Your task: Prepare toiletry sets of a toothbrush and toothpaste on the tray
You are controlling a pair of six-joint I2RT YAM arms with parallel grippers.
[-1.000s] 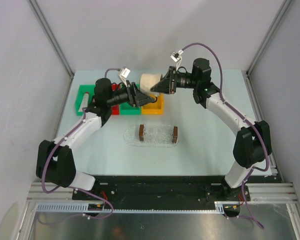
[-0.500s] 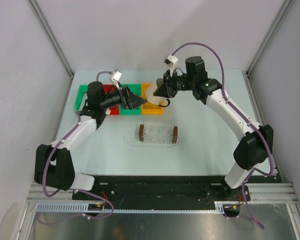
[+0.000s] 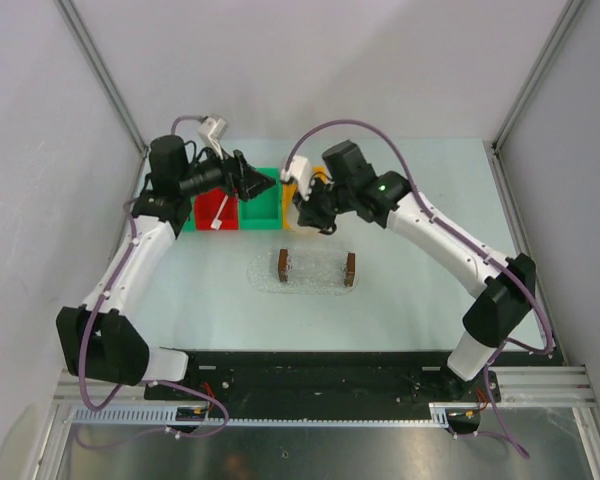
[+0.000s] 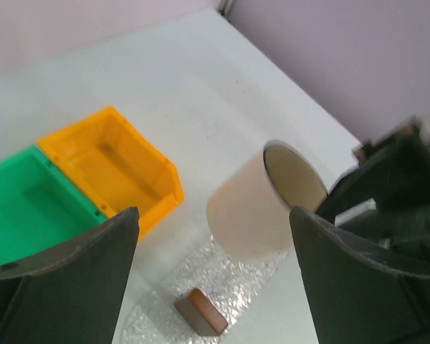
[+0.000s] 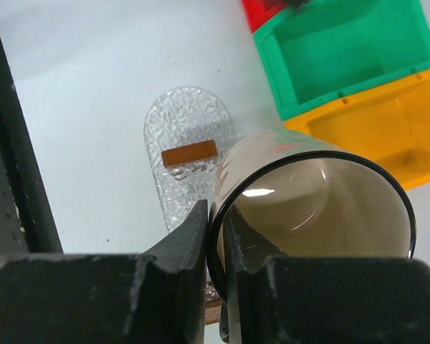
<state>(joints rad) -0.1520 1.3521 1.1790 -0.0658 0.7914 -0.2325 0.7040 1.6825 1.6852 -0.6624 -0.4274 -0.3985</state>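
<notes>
The clear tray [image 3: 317,267], a dark brown block [image 3: 283,265] at each short end, lies mid-table. My right gripper [image 5: 216,215] is shut on the wall of a cream cup with a black rim [image 5: 315,208], one finger inside and one outside, just behind the tray's left end. My left gripper [image 4: 213,215] is open and empty over the bins, facing the cup [image 4: 261,208] from a short distance. A slim white stick [image 3: 220,216] that looks like the toothbrush lies in the red bin [image 3: 208,205]. The toothpaste is out of view.
A row of bins stands behind the tray: red, green [image 5: 344,50] and orange [image 5: 376,129], the last two empty. Another green bin is mostly hidden under the left arm. The right gripper [image 3: 305,212] and left gripper [image 3: 248,182] hang close together over them.
The left gripper has opened wider and drawn back to the left, away from the cup. The right gripper has carried the cup down, from above the orange bin toward the tray.
</notes>
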